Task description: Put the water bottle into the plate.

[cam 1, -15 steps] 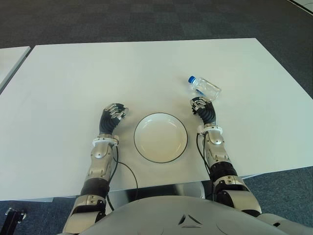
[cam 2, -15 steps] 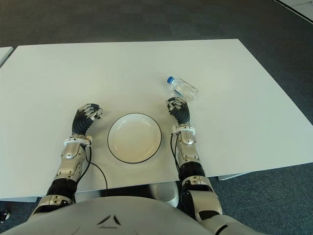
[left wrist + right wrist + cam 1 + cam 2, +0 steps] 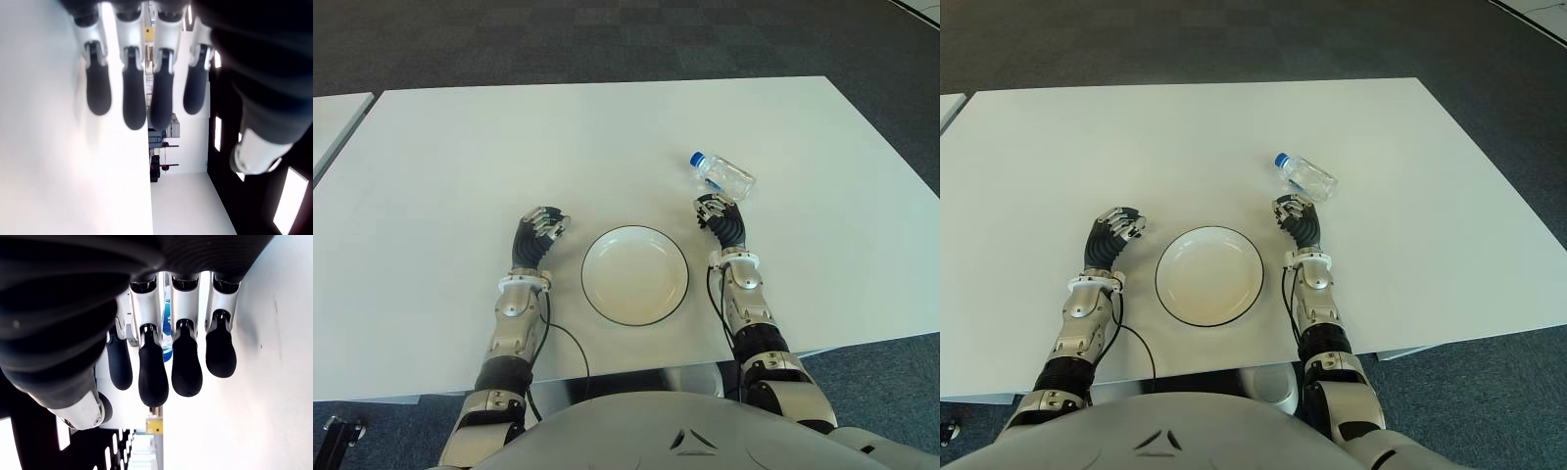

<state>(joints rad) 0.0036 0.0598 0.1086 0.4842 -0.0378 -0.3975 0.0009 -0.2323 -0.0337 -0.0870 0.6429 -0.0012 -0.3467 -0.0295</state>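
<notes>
A clear water bottle [image 3: 724, 176] with a blue cap lies on its side on the white table [image 3: 509, 147], right of centre. An empty white plate [image 3: 635, 275] with a dark rim sits near the table's front edge, between my two hands. My right hand [image 3: 717, 215] shows just in front of the bottle and right of the plate, its fingers [image 3: 186, 367] curled and holding nothing. A sliver of the bottle [image 3: 167, 328] is visible between those fingers. Left of the plate is my left hand [image 3: 541, 227], its fingers [image 3: 134, 98] also curled and empty.
The corner of a second white table [image 3: 333, 117] shows at the far left, across a narrow gap. Dark carpet [image 3: 607, 39] lies beyond the table's far edge. Cables [image 3: 570, 343] run from my forearms over the front edge.
</notes>
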